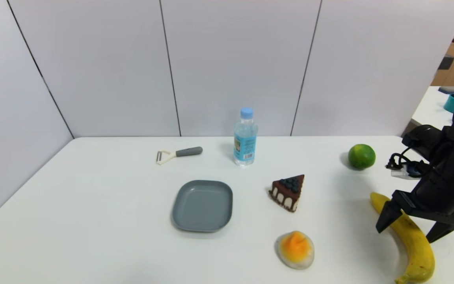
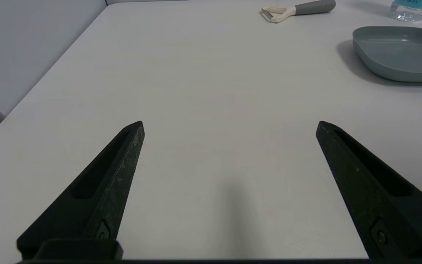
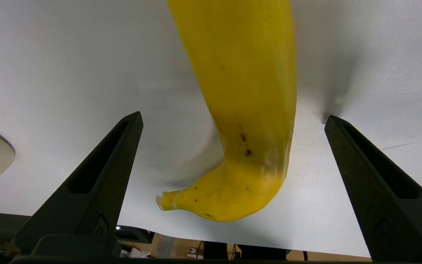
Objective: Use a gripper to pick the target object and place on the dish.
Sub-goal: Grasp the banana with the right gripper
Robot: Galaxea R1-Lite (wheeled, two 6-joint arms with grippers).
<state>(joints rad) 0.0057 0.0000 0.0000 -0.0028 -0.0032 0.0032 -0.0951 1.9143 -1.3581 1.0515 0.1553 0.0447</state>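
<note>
The right gripper [image 1: 410,230] points down over the banana [image 1: 412,240] at the right side of the tabletop [image 1: 93,205]. Its jaws are released, one finger on each side of the fruit, not pressing it. The dish [image 1: 202,205] lies well apart, near the middle. The left gripper [image 2: 229,128] hovers low, jaws released.

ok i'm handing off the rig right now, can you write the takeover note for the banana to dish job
Right hand: open, low over the banana, one finger on each side of it, not closed.
Left hand: open, holding nothing, above bare table on the robot's left.
Banana: flat on the table near the right front edge.
Dish: mid-table, nothing on it.
Done: approach only.
Left: close on the banana, lift, carry it left past the cake slice, set it on the dish.
</note>
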